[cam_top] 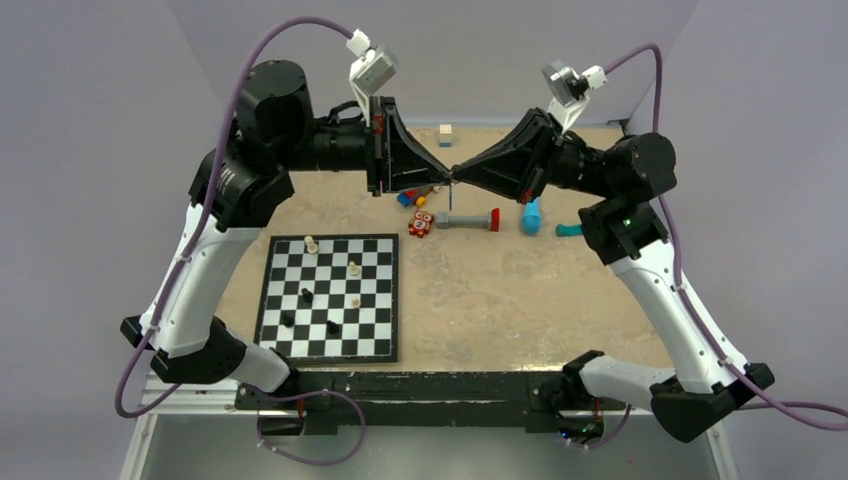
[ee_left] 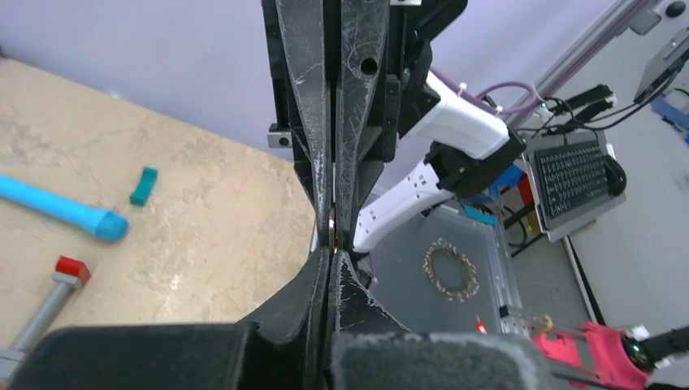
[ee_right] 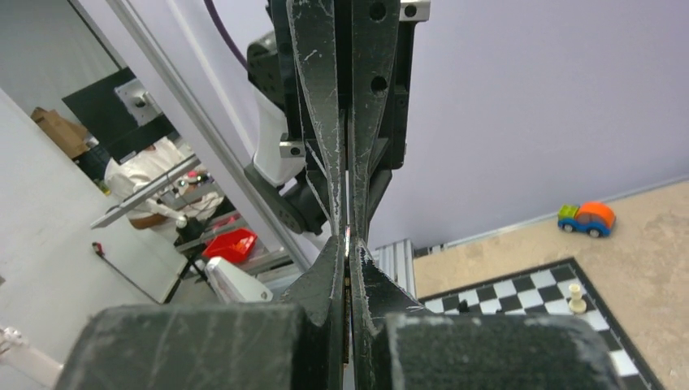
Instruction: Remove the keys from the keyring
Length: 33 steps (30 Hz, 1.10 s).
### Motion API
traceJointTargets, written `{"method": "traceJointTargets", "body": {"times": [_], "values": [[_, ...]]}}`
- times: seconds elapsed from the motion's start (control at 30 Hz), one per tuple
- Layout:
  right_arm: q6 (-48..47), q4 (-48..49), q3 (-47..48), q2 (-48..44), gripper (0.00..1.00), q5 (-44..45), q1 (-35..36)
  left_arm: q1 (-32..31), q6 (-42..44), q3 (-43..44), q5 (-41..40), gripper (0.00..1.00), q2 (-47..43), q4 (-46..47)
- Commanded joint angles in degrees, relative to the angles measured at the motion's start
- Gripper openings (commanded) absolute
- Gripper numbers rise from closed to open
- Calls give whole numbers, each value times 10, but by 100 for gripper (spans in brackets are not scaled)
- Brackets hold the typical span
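Note:
Both arms are raised over the far middle of the table, and their fingertips meet tip to tip. My left gripper (cam_top: pixel 446 176) (ee_left: pixel 333 253) and my right gripper (cam_top: pixel 458 179) (ee_right: pixel 349 244) are both shut. A thin silvery sliver (ee_left: pixel 334 234) is pinched where the tips meet, with a speck of blue in the right gripper's fingers; it also shows in the right wrist view (ee_right: pixel 348 237). A thin grey key (cam_top: pixel 451 197) hangs straight down below the meeting point. The blue tag of the keyring is mostly hidden by the fingers.
Below the grippers lie a toy car (cam_top: pixel 410 196), a red block (cam_top: pixel 421 224), a grey bar with a red end (cam_top: pixel 468 220), a light-blue cylinder (cam_top: pixel 530 214) and a teal piece (cam_top: pixel 568 230). A chessboard (cam_top: pixel 330 347) with several pieces lies front left. A small cube (cam_top: pixel 446 134) stands at the back.

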Motion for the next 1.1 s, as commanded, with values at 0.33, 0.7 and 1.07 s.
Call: {"method": "traceJointTargets", "body": {"times": [0.33, 0.7, 1.07], "values": [[86, 177, 124, 93, 0, 73, 5, -3, -118, 36, -105, 0, 6, 224], [145, 262, 179, 143, 0, 92, 4, -2, -154, 40, -180, 0, 11, 309], [157, 279, 156, 134, 0, 101, 5, -2, -154, 3, -211, 0, -12, 351]]}}
